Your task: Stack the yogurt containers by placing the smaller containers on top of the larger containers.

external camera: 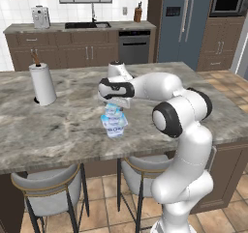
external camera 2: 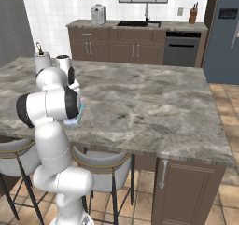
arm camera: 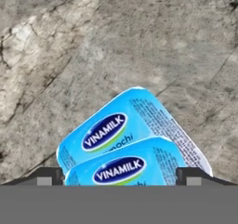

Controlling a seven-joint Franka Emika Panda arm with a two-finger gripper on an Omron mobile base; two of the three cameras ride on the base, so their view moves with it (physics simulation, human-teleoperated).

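On the left of the left base view a paper towel roll (external camera: 42,83) stands upright on the marble island counter (external camera: 68,125), well apart from the stack. Toward the middle, the larger yogurt tub (external camera: 114,124) sits on the counter near its front edge, and a smaller yogurt cup (external camera: 112,110) rests on top of it. The gripper (external camera: 114,103) hangs just above that cup, under the white arm bent across from the right. In the hand view the cup's light-blue lid (arm camera: 122,168) lies over the tub's wider lid (arm camera: 135,121), both printed VINAMILK; 2 dark fingertips (arm camera: 46,175) stand wide apart on either side of the cup, not pressing it, so the jaws are spread. In the right base view the arm covers most of the stack (external camera 2: 74,120)
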